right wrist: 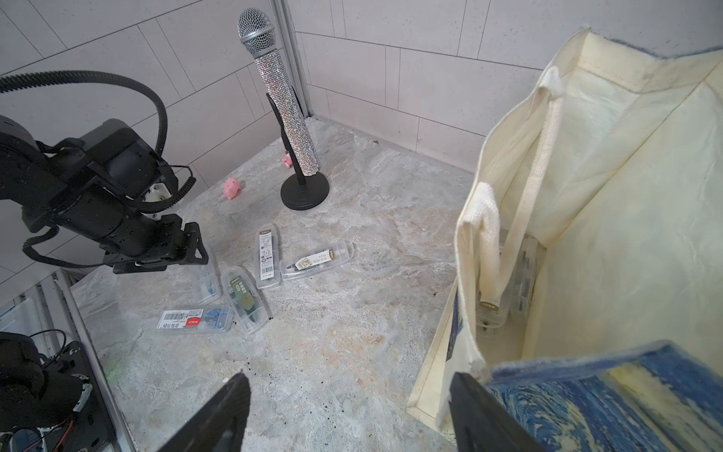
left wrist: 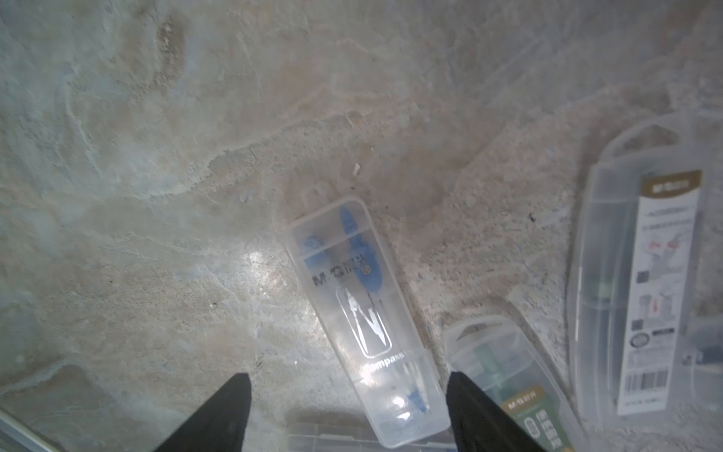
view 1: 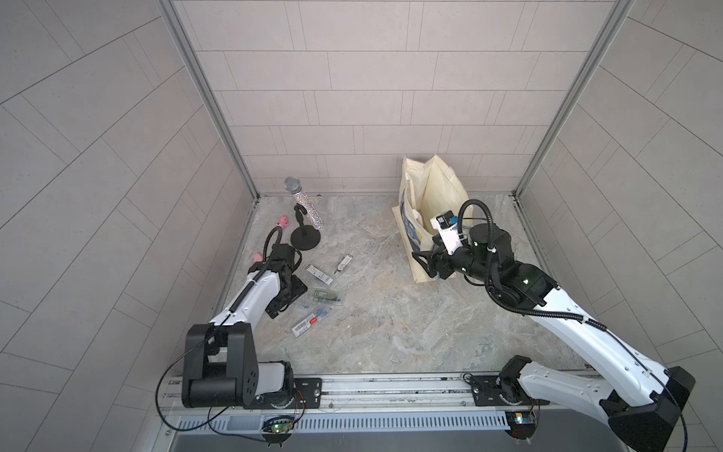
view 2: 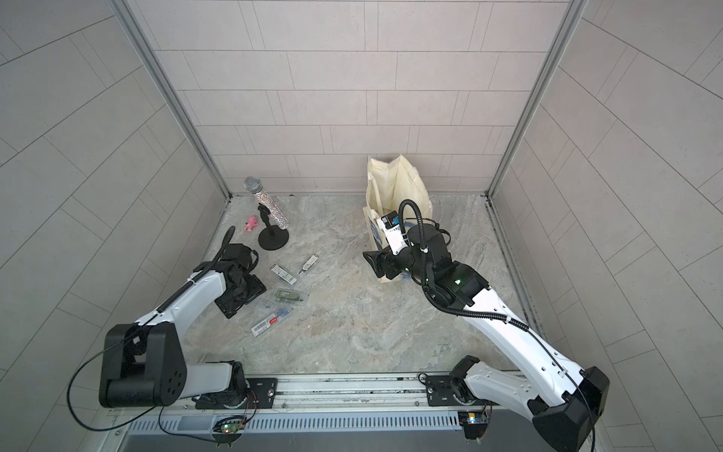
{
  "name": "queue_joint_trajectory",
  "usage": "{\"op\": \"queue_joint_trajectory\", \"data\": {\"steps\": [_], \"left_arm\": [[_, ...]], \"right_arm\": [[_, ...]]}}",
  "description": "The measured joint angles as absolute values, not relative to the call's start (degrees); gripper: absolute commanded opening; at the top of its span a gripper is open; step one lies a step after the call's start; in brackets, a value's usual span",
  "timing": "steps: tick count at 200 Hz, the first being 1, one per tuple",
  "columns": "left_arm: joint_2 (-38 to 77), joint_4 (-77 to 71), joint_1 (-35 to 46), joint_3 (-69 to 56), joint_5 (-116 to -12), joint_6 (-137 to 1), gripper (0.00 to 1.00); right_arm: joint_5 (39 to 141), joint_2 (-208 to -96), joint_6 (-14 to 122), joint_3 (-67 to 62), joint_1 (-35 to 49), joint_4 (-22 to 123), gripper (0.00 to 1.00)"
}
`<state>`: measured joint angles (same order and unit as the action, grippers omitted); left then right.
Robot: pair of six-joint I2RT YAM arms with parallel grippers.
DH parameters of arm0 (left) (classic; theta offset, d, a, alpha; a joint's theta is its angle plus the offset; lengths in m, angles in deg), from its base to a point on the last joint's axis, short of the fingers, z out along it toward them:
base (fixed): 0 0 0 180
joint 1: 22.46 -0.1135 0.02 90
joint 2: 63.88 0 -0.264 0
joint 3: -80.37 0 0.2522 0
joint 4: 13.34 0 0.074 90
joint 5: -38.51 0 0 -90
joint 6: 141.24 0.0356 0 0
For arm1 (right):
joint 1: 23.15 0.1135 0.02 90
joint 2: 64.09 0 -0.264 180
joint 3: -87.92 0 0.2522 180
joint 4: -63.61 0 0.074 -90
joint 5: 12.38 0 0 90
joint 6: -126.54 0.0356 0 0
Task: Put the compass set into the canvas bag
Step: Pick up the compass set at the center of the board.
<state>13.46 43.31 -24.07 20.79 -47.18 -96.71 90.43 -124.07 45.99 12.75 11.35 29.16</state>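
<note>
Left hand [left wrist: 348,375] spread, compass set [left wrist: 352,297] beneath

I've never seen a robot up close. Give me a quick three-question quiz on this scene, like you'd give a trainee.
1. True or false: the left gripper is shut on the compass case below it.
2. What sits on the black stand near the back wall? A) a glittery microphone B) a lamp C) a bottle
3. Fill in: the canvas bag stands beside the ______ gripper.

Key
1. False: the left gripper is open above the compass case.
2. A
3. The right gripper, also open.
</note>
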Motion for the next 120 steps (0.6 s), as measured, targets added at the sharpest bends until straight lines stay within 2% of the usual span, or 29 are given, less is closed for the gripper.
{"op": "queue_joint_trajectory", "data": {"steps": [46, 100, 120], "left_arm": [[18.0, 40.7, -25.4, 20.8, -47.2, -99.9, 0.84], [23.4, 37.9, -26.5, 20.8, -47.3, -101.9, 0.73], [24.1, 36.0, -26.6, 21.3, -47.2, -102.3, 0.71]], "right_arm": [[90.8, -124.1, 46.0, 12.8, 11.3, 29.5, 0.82], [91.0, -124.1, 46.0, 12.8, 11.3, 29.5, 0.82], [91.3, -124.1, 46.0, 12.8, 11.3, 29.5, 0.82]]}}
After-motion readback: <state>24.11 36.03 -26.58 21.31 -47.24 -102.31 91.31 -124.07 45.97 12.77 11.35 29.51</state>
